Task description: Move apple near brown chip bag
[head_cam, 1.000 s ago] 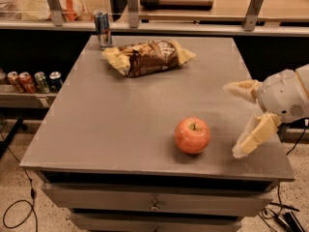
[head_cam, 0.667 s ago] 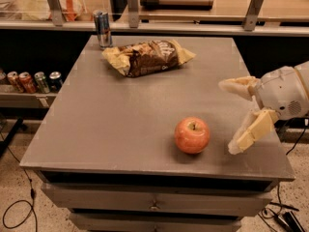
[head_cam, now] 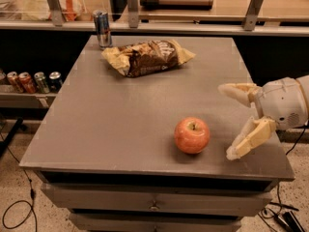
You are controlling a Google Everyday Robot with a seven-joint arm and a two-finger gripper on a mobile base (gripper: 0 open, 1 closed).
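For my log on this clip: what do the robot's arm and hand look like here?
The hand, at the right edge of the table beside the apple, has two tapered, cream-yellow fingers. They join a rounded, glossy white wrist housing. Dark dots and thin lines are visible on it.

Pincer (head_cam: 227,122) at far right of view, pointing left, w/ both fingers (head_cam: 248,139) spread wide apart, one upper, one lower; white rounded wrist (head_cam: 285,103) behind.

apple (head_cam: 192,135) red-orange | brown chip bag (head_cam: 147,57) yel. ends | gripper (head_cam: 227,122) at rt, cream-ish
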